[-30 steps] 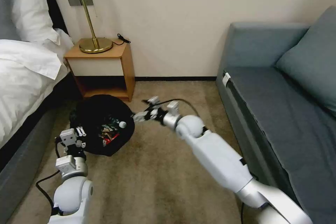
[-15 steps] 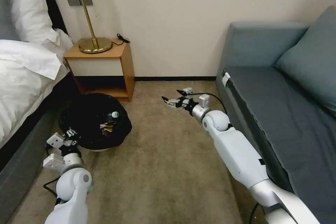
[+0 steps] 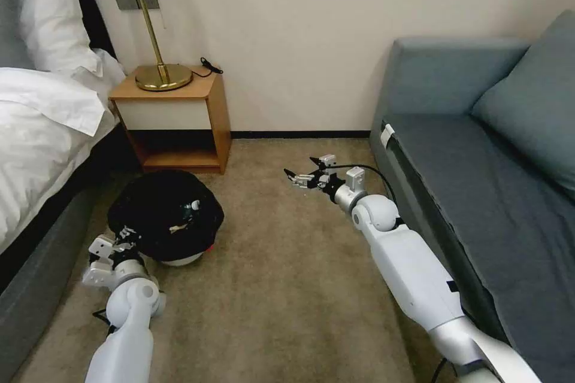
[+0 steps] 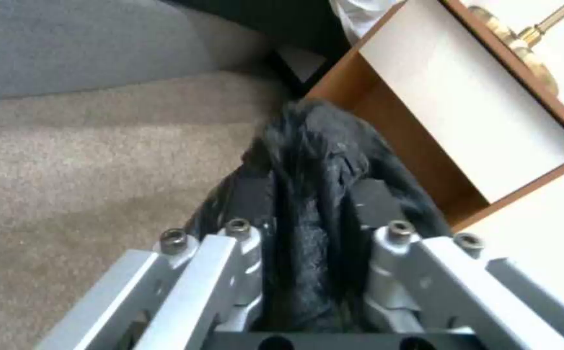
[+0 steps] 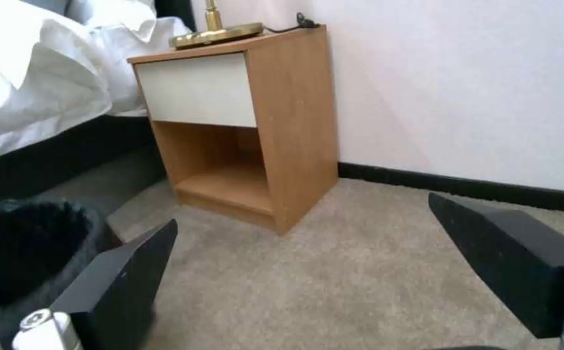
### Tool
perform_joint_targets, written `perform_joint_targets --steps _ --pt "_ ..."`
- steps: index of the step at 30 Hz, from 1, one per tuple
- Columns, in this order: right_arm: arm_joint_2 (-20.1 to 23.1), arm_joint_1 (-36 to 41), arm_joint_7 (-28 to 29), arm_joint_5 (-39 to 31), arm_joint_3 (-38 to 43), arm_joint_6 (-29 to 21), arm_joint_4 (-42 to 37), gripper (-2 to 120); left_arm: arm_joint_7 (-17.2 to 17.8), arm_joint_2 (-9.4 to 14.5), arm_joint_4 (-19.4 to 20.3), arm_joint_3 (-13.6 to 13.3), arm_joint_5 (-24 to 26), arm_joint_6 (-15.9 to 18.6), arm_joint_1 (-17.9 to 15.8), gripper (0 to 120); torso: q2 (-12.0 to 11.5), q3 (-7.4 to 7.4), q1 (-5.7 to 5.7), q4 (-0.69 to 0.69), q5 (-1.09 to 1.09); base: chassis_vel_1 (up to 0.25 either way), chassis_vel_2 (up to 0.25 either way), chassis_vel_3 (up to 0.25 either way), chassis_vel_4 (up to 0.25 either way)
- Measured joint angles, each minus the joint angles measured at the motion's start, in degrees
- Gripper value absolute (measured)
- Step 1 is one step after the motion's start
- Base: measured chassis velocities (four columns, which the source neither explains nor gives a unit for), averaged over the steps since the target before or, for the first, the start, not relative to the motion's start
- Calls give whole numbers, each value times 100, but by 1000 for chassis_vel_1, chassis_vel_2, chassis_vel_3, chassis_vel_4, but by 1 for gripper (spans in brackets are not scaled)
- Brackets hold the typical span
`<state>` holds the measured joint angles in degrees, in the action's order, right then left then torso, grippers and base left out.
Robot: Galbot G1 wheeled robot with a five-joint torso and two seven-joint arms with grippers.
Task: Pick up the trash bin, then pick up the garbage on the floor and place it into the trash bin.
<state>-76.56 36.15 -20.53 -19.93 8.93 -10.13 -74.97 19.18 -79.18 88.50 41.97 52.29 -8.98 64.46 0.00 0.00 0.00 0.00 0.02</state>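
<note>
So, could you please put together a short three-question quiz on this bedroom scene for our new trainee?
1. True or false: the left gripper is shut on the rim of the trash bin.
2. The right gripper is: A) shut on a bottle, B) open and empty over the carpet, C) inside the bin.
3. What stands on the nightstand?

Key: 1 false; 2 B; 3 a brass lamp.
</note>
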Motion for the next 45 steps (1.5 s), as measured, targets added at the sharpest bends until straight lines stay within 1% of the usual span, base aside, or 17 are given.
perform_joint_targets --steps 3,4,8,10,12,13,16,17,20,22,25,28,29,31,35,40,45 --pt "-6 90 1 89 46 -14 -87 100 -29 31 49 -24 10 8 19 39 0 0 0 0 -4 0 0 0 0" --pt "-6 90 1 89 46 -14 -87 100 -29 31 49 -24 10 8 19 39 0 0 0 0 -4 0 0 0 0" --pt "-45 243 76 184 155 -39 -276 100 -41 99 330 -26 -236 53 189 59 0 0 0 0 -3 0 0 0 0" --pt "-47 279 123 185 176 -43 -314 100 -49 112 403 -18 -358 61 235 61 0 0 0 0 -3 0 0 0 0" --pt "-53 383 363 148 279 -48 -455 100 -136 158 653 32 -1110 54 415 75 0 -1 0 0 -1 0 0 0 0" --pt "-53 383 363 148 279 -48 -455 100 -136 158 653 32 -1110 54 415 75 0 -1 0 0 -1 0 0 0 0" --pt "-58 582 703 -84 466 -66 -664 100 -319 198 1005 80 -2561 -78 704 88 0 0 0 0 -1 0 0 0 0" --pt "-58 582 703 -84 466 -66 -664 100 -319 198 1005 80 -2561 -78 704 88 0 0 0 0 -1 0 0 0 0" --pt "-53 981 1018 -293 719 -75 -989 100 -522 176 1575 50 -3924 -190 1149 98 0 -1 0 0 0 0 0 0 0" --pt "-51 1101 1071 -322 783 -83 -1094 100 -537 149 1702 26 -4179 -214 1250 99 0 -1 0 -1 2 0 0 0 0" --pt "-76 1645 1320 -395 1108 -103 -1551 100 -534 -57 2062 -104 -4959 -265 1634 100 0 -1 0 -1 -1 0 0 0 0" --pt "-88 1734 1372 -414 1163 -95 -1623 100 -531 -104 2111 -129 -5060 -284 1701 100 1 -2 0 -1 0 0 0 0 0" --pt "-126 2028 1527 -470 1365 -46 -1866 100 -548 -214 2220 -184 -5329 -388 1908 100 0 -1 0 -1 -1 0 0 0 0" --pt "-135 2086 1549 -475 1409 -32 -1920 100 -558 -233 2244 -200 -5395 -434 1958 100 0 -1 0 0 -1 0 0 0 0" --pt "-160 2720 1618 -298 1771 151 -2449 100 -671 -354 2404 -343 -5883 -759 2422 100 1 -2 -1 -1 -2 0 0 0 0" --pt "-148 3119 1673 72 1895 460 -2594 100 -701 -389 2521 -431 -6013 -881 2684 100 1 -1 -1 -1 -1 0 0 0 0" --pt "-137 3193 1695 160 1899 520 -2602 100 -700 -402 2544 -447 -6010 -891 2721 100 0 0 -1 0 -1 0 0 0 0"
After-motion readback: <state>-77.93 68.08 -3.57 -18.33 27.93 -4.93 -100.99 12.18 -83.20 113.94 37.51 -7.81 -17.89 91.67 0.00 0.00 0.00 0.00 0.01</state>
